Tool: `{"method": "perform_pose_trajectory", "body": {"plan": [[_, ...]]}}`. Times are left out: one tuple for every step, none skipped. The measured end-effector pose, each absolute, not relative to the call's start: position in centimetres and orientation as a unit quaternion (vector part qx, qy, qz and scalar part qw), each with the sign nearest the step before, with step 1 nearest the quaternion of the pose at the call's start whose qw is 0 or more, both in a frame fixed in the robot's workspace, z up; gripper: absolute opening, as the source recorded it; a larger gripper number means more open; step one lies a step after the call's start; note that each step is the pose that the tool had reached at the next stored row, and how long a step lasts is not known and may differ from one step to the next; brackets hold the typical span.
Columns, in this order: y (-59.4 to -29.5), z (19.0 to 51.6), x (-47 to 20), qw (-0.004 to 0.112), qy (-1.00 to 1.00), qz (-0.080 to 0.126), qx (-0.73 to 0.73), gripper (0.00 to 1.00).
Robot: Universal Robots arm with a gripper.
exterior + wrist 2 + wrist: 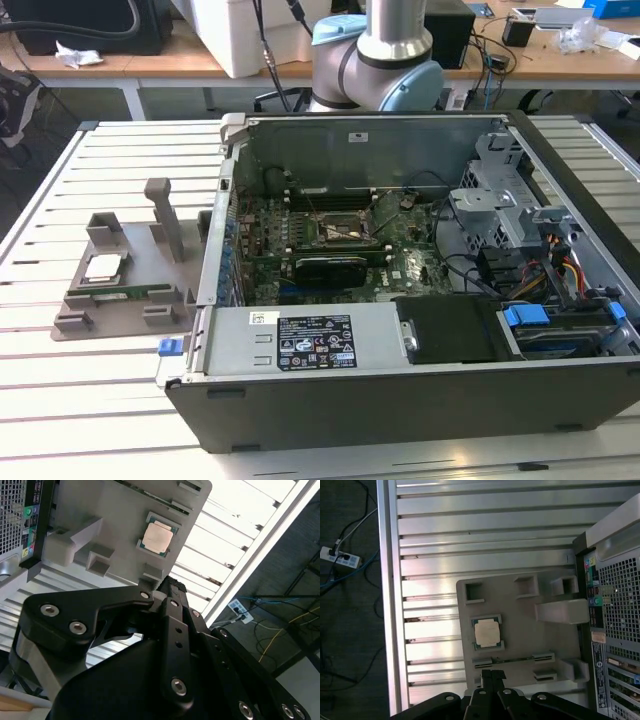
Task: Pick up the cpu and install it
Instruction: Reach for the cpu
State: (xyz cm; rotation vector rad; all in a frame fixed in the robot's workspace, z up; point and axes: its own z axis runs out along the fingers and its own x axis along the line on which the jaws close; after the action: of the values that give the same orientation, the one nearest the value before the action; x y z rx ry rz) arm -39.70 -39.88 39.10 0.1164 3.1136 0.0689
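Observation:
The cpu point(103, 266), a small square chip with a silvery top, lies flat in a recess of the grey holder point(120, 305) on the slatted table, at the exterior view's left. Both wrist views look down on the cpu point(157, 537) point(486, 632) from well above. My gripper point(492, 674) point(170, 585) hangs over the holder's edge with its black fingers together and nothing between them, well apart from the chip. The black-framed socket point(345, 232) sits open on the motherboard inside the case.
The open computer case point(400, 400) lies right beside the holder, with cables and drive bays at the exterior view's right. A green memory stick point(125, 293) rests in the holder next to the chip. A grey post point(165, 215) rises from the holder.

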Motion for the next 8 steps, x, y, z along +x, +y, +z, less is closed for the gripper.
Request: {"method": "perform_pose_trajectory", "body": {"plan": [[-39.88, 39.10, -39.71, 0.013, 0.999, 0.022, 0.037, 0.11], [-39.89, 39.10, -39.71, 0.013, 0.999, 0.022, 0.037, 0.11], [-39.88, 39.11, -39.73, 0.012, 0.999, 0.022, 0.037, 0.11], [-39.88, 39.11, -39.74, 0.012, 0.999, 0.022, 0.037, 0.11], [-39.88, 39.11, -39.75, 0.012, 0.999, 0.022, 0.037, 0.11], [-39.88, 39.11, -39.75, 0.012, 0.999, 0.022, 0.037, 0.11], [-39.88, 39.11, -39.75, 0.012, 0.999, 0.022, 0.037, 0.11], [-39.88, 39.11, -39.76, 0.012, 0.999, 0.022, 0.037, 0.11]]}}
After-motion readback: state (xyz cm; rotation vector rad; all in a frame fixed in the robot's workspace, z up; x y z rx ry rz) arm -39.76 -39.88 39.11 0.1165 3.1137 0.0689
